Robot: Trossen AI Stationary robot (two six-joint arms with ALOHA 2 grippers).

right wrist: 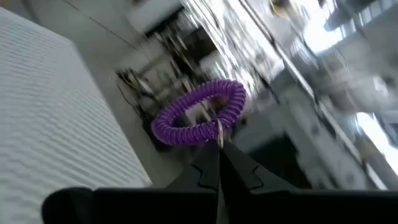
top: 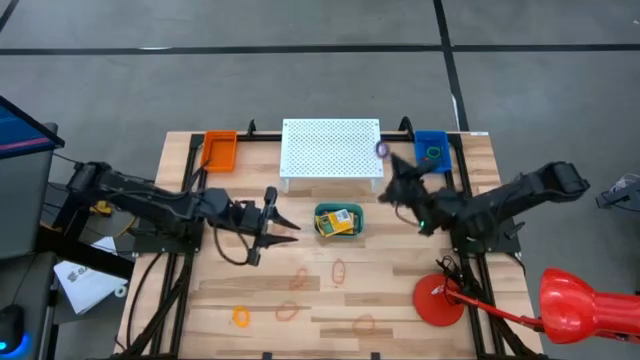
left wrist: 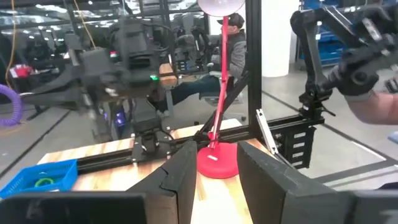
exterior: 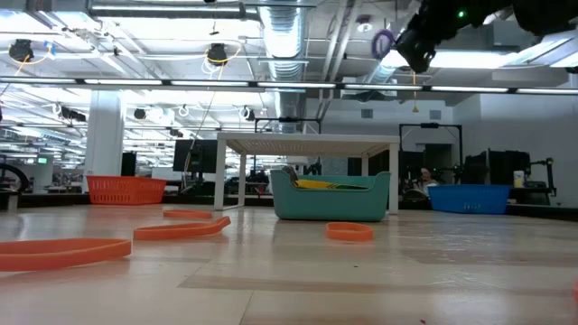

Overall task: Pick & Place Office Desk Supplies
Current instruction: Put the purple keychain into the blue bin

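My right end effector is raised off the wooden table, near the far right corner, between the white perforated stand and the blue plastic bin. Its fingers are pinched together on a purple coiled band, which hangs from the fingertips in the air; from above the same purple loop shows just beside the stand's right edge, and from table height it sits high above the surface.

My left end effector hovers left of the middle of the table, fingers spread apart and holding nothing, pointing toward the teal tray just to its right.

That small teal tray sits just near of the stand and holds the flat yellow-and-green crayon boxes. The blue bin holds a green loop. An orange plastic bin stands at the far left corner.

Thin orange rubber-band loops lie loose on the near half of the table: one near of the tray, one to its left, one nearer still, one close to the near edge, and a brighter orange one at the near left. A red round lamp base stands on the near right of the table.
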